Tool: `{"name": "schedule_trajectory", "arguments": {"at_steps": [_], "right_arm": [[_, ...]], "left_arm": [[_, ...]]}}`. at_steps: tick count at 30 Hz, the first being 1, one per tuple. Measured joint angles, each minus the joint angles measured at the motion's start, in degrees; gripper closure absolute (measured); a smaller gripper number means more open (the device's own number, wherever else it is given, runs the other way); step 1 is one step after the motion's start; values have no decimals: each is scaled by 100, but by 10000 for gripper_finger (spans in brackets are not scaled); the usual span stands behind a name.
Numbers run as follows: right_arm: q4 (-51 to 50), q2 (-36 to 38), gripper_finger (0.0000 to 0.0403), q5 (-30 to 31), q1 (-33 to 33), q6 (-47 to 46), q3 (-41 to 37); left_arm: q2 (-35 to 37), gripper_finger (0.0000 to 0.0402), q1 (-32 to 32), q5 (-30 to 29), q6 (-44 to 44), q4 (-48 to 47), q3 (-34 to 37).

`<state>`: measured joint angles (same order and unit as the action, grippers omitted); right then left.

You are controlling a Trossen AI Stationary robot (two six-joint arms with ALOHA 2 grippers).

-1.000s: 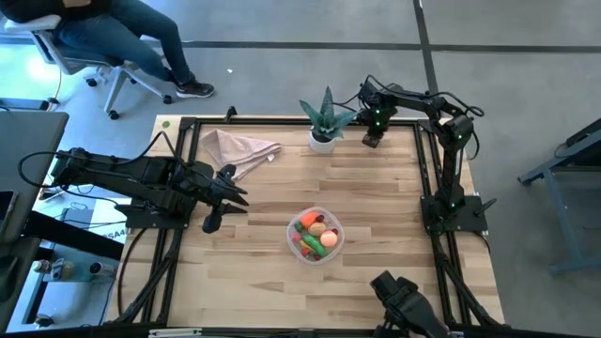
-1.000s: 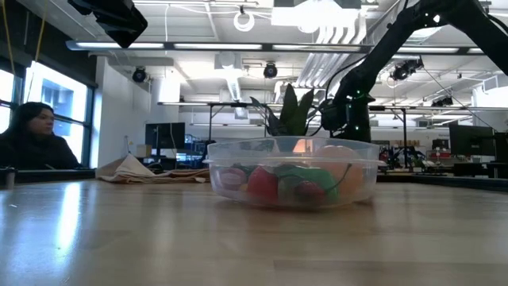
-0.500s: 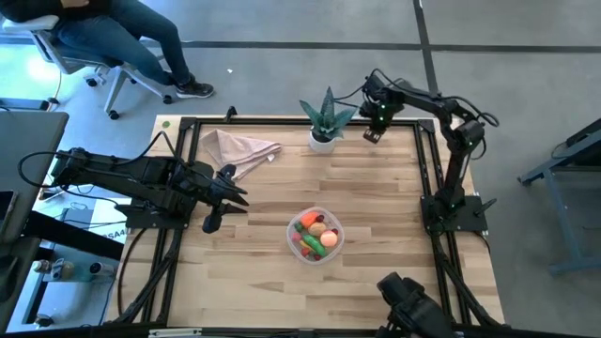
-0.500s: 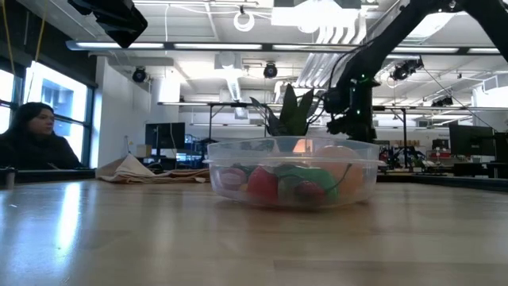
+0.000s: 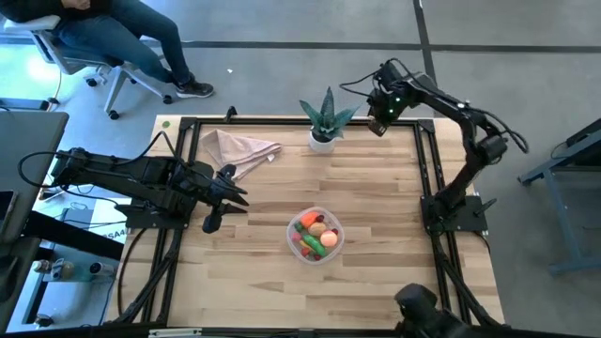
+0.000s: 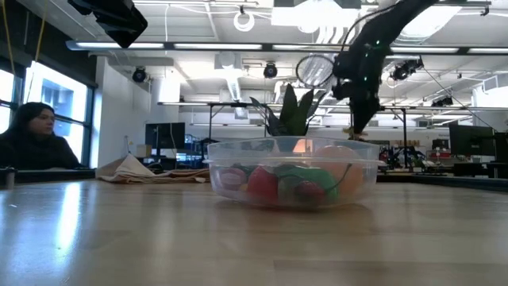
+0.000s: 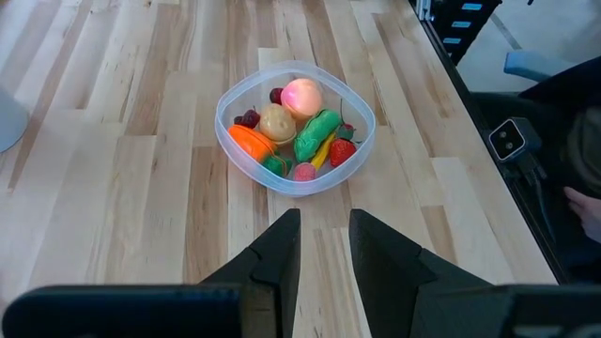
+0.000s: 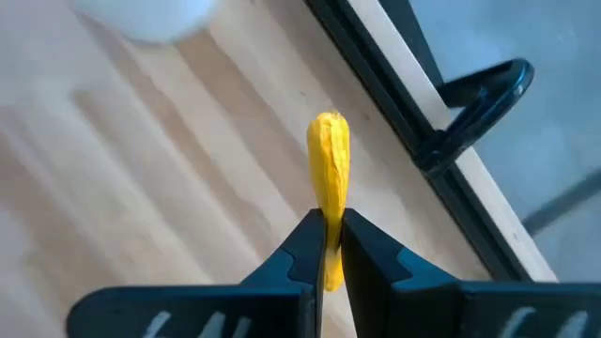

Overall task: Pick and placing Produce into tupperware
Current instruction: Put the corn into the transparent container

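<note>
A: What's nearest?
B: The tupperware (image 5: 315, 235), mid-desk, full of produce (image 7: 299, 130). The left end effector (image 5: 212, 222), slightly open and empty, hangs beside it.
A: Farther back?
B: The right end effector (image 8: 327, 246) pinches a yellow banana (image 8: 329, 167) above the desk's (image 5: 376, 197) far edge.

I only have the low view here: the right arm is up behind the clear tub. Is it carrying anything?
Observer: Yes. The right gripper is shut on a small yellow toy banana, pinched at one end.
Operator: Where over the table is it?
Observer: From above, the right gripper hangs at the far edge of the table, beside the green spiky plant in a white pot.
Operator: And the left arm?
Observer: The left gripper is slightly open and empty, off to the left of the shallow round clear plastic tub.
</note>
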<state>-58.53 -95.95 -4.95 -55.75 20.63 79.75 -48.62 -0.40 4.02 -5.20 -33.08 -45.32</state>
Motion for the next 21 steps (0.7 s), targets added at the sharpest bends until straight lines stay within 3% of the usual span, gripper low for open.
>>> {"name": "schedule_trajectory", "arguments": {"at_steps": [11, 15, 21], "right_arm": [[-253, 1409, 384, -2072, 573, -281, 0], [-95, 1923, 384, -2696, 1242, -507, 1], [522, 2357, 384, -2772, 2729, -1123, 2]], "left_arm": [[-2, 318, 1, 0, -2, 0, 0], [0, 318, 2, -1, -2, 0, 0], [-2, 318, 0, 1, 1, 0, 0]]}}
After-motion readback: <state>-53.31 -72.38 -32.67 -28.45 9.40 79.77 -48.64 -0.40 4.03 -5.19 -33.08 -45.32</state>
